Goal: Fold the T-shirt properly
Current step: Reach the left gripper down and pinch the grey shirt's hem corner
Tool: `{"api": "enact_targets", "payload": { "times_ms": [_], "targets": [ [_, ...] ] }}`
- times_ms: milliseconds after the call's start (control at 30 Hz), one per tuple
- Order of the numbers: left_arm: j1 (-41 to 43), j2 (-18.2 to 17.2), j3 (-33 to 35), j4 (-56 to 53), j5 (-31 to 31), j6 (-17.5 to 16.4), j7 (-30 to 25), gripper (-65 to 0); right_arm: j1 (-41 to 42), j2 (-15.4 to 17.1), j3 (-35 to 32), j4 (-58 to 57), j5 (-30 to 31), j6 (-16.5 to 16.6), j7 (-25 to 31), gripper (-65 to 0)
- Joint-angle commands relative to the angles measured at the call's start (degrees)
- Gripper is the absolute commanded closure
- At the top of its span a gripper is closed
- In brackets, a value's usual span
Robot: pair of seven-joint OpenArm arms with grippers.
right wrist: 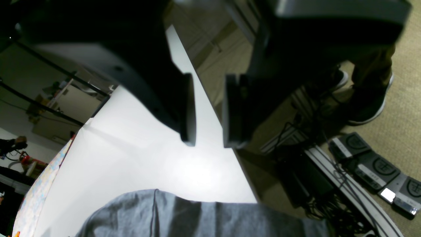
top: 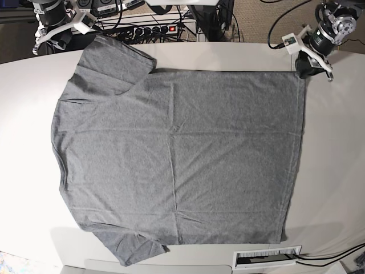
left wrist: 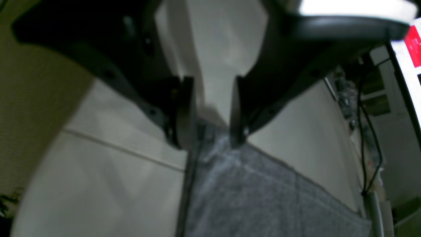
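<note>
Both pairs of jaws stand spread with nothing between them. The wide white tabletop (top: 336,148) carries the plain heather-grey short-sleeved cotton T-shirt (top: 177,154), spread flat across its middle. The left gripper (left wrist: 210,141) hangs right over the shirt's hem corner; the right gripper (right wrist: 208,143) hovers beyond a sleeve, above bare table.
</note>
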Motion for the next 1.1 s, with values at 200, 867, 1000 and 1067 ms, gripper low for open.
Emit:
{"api": "enact_targets", "payload": {
  "times_ms": [200,867,1000,1067],
  "targets": [
    [-3.0,-1.5,0.9,-2.4,-3.2,-7.1,-1.6,-19.4,-0.6,0.5,0.4,1.0,-1.0,-0.6,-0.1,-15.6],
    [-1.2,-8.9,11.0,7.0,2.8,-5.0,9.8,-21.8,-0.6,0.5,0.4,1.0,-4.3,-0.8,-1.3,-15.6],
    [-3.4,-9.0,11.0,6.7,-1.3,-8.3,9.6,-21.8,-0.6,0.5,0.4,1.0,-4.3,-0.8,-1.3,-15.6],
    [-5.0,-9.0,11.0,6.3,-2.8,-8.8,9.6,-21.8,-0.6,0.5,0.4,1.0,-4.3,-0.8,-1.4,-15.6]
  ]
}}
